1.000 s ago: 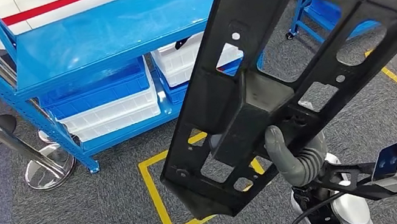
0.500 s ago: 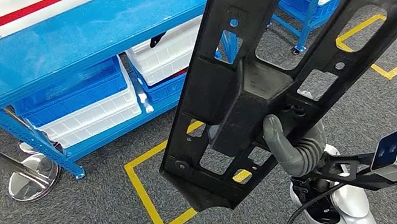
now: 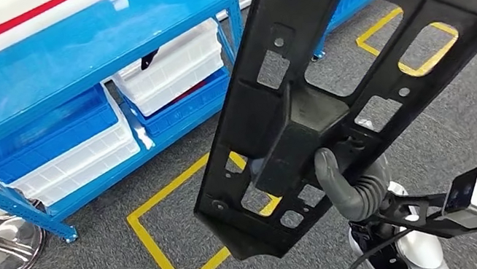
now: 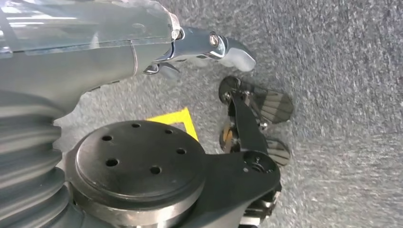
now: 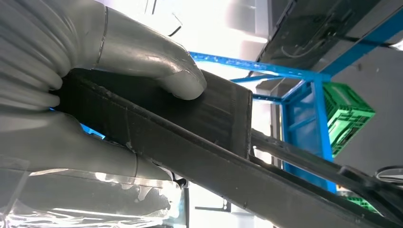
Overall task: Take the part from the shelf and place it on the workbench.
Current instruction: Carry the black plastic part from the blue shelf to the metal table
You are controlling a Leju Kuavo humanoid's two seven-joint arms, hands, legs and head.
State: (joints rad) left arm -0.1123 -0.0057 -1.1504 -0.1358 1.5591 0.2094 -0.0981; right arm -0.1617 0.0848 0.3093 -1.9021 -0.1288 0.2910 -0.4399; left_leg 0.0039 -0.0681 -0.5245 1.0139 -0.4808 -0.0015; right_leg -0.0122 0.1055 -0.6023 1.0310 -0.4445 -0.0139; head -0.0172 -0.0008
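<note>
The part (image 3: 356, 62) is a long black plastic frame with several cut-outs, held up slanting across the head view, high above the carpet. My right hand (image 3: 348, 185) grips it from below near its lower end, the grey thumb pressed against a boxy block on the frame. In the right wrist view the thumb (image 5: 142, 61) lies over the black part (image 5: 214, 142) with the fingers wrapped under it. My left hand (image 4: 142, 47) hangs over the grey carpet, one silver finger stretched out and nothing in it.
A blue shelf (image 3: 60, 62) stands at the back left, with white bins (image 3: 172, 68) and blue bins (image 3: 42, 132) on its lower level. A yellow tape square (image 3: 159, 245) marks the carpet in front. A chrome post base (image 3: 8, 249) stands at the left. A green crate (image 5: 351, 118) sits on a far rack.
The whole picture has shifted: the camera has turned, so the shelf and floor marks slid left. The part stays in my right hand's grip at the same slant.
</note>
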